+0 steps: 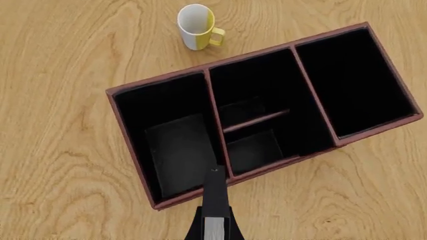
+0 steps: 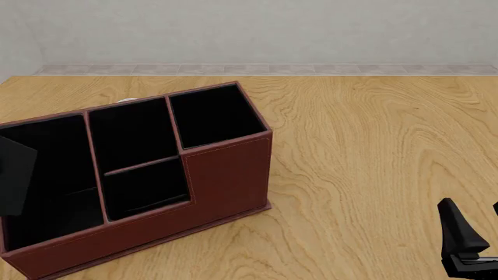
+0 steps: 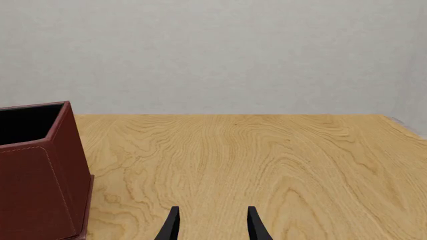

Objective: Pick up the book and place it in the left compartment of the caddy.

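We count one caddy [image 2: 225,175] on the wooden counter [image 2: 374,146], reddish-brown outside and black inside. It has four compartments: the tall square one at its right end, a split pair in the middle, and the left compartment [image 2: 46,175], wide and undivided behind a low front wall.

There is one book [image 2: 14,175], a thin black slab. In the front view it shows at the picture's left edge, tilted, in front of the left compartment's dark interior. In the left wrist view we see it edge-on, with a pale strip along its near end, pinched between the two fingers of the left end effector [image 1: 215,232]. From there it points down at the caddy's front wall, near the divider between the left compartment and the middle pair. We cannot tell whether its lower edge is below the rim or touches the lining.

The right end effector [image 3: 213,227] is low over bare counter, well apart from the caddy to its left. Its two fingers are spread, with nothing between them.

One mug [image 1: 197,26], white with a yellow side and handle, stands beyond the caddy's back wall. In the front view only a white sliver of it shows.
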Action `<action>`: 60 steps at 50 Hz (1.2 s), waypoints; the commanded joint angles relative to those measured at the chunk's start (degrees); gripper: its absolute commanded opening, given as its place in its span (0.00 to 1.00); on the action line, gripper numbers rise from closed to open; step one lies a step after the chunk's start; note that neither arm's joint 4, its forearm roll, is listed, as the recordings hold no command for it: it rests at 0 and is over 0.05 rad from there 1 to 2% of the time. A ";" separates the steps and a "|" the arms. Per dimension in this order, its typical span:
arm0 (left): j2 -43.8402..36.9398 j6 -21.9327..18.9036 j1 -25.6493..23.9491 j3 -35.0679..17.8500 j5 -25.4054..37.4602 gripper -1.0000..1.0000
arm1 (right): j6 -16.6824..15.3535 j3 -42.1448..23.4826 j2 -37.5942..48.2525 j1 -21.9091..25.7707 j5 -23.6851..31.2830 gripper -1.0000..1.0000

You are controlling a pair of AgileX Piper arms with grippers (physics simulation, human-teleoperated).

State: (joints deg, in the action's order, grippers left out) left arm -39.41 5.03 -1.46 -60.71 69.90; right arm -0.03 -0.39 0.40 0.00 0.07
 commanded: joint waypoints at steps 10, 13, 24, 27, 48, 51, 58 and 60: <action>-4.15 -0.85 0.64 -1.33 0.00 0.00 | 0.00 0.08 -0.06 0.00 -0.02 1.00; -3.44 -0.59 -0.15 0.17 0.00 0.00 | -0.01 0.08 -0.06 0.00 -0.02 1.00; -5.74 -1.59 1.64 -0.44 0.00 0.00 | 0.01 0.08 -0.05 0.01 -0.02 1.00; -5.54 -1.76 1.41 0.46 0.00 0.00 | 0.00 0.08 -0.07 0.01 -0.02 1.00; -7.86 -1.77 1.95 0.13 -0.01 0.00 | 0.00 0.08 -0.07 0.01 -0.02 1.00; -8.91 -1.54 2.38 -1.19 -0.03 0.00 | 0.01 0.08 -0.06 0.00 -0.02 1.00; -11.13 -1.46 3.47 -2.83 -0.88 0.00 | 0.00 0.08 -0.07 0.00 -0.02 1.00; -11.72 -1.37 3.65 -2.88 -1.43 0.00 | 0.00 0.08 -0.06 0.00 -0.02 1.00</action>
State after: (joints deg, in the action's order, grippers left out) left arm -48.68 4.20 1.18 -61.92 69.62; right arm -0.03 -0.40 0.40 -0.01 0.07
